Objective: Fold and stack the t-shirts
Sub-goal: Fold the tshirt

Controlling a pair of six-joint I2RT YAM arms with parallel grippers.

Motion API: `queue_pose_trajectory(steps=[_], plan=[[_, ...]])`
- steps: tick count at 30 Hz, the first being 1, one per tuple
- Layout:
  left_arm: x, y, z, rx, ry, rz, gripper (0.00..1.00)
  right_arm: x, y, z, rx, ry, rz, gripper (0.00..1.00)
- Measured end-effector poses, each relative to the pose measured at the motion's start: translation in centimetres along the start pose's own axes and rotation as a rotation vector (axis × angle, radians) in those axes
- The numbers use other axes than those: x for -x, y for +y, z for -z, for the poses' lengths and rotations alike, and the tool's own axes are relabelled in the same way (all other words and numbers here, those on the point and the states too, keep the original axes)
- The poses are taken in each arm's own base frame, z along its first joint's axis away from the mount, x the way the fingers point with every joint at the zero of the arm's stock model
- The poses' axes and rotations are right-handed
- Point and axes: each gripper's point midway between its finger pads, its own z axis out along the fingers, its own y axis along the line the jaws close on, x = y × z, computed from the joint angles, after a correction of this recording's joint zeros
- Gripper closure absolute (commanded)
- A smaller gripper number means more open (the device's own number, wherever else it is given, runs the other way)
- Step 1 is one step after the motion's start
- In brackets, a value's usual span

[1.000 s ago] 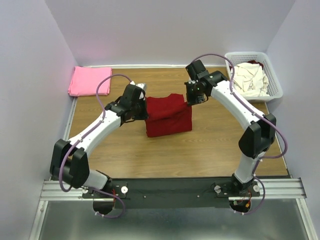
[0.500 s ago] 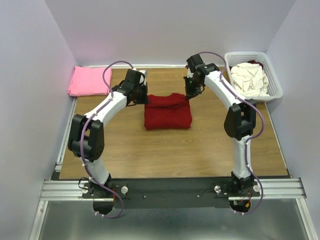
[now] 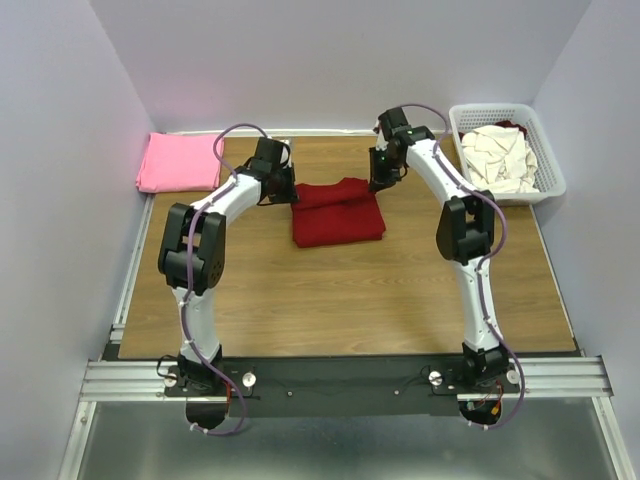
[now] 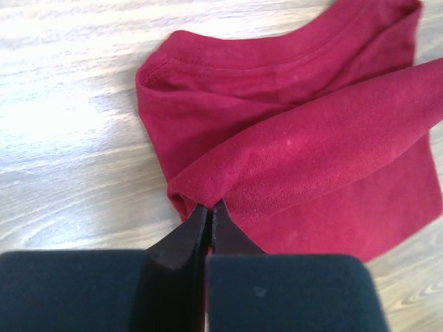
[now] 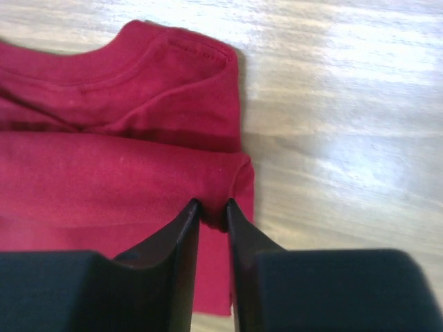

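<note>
Dark red t-shirt (image 3: 338, 212) lies folded mid-table toward the far side, collar edge showing. Left gripper (image 4: 209, 206) is pinched tight on its left fold corner. Right gripper (image 5: 213, 205) has jaws slightly parted around the right corner. Open tabletop (image 3: 330, 290) on the near side.

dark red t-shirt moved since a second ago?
Yes: the dark red t-shirt shifted toward the back wall, its near edge drawn farther from the arm bases.

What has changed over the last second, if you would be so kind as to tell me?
The left claw and right claw carried the hanging dark red t-shirt farther back and laid it folded on the table. The left is shut on its fold. The right straddles it, jaws slightly apart. The pink t-shirt and the basket stayed put.
</note>
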Motion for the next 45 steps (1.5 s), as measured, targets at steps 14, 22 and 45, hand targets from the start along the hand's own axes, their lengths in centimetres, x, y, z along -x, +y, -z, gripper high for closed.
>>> queue_pose_trajectory(steps=[14, 22, 45], plan=[[1.2, 1.0, 1.6, 0.008, -0.124, 0.045, 0.38, 2.4, 0.1, 4.7, -0.017, -0.219, -0.006, 0.57], [0.9, -1.3, 6.6, -0.088, -0.253, 0.019, 0.62, 1.7, 2.8, 8.7, 0.170, -0.362, 0.054, 0.56], [5.2, 3.5, -7.7, -0.228, -0.222, 0.244, 0.83, 5.3, 2.0, -6.5, 0.729, -0.271, -0.173, 0.56]])
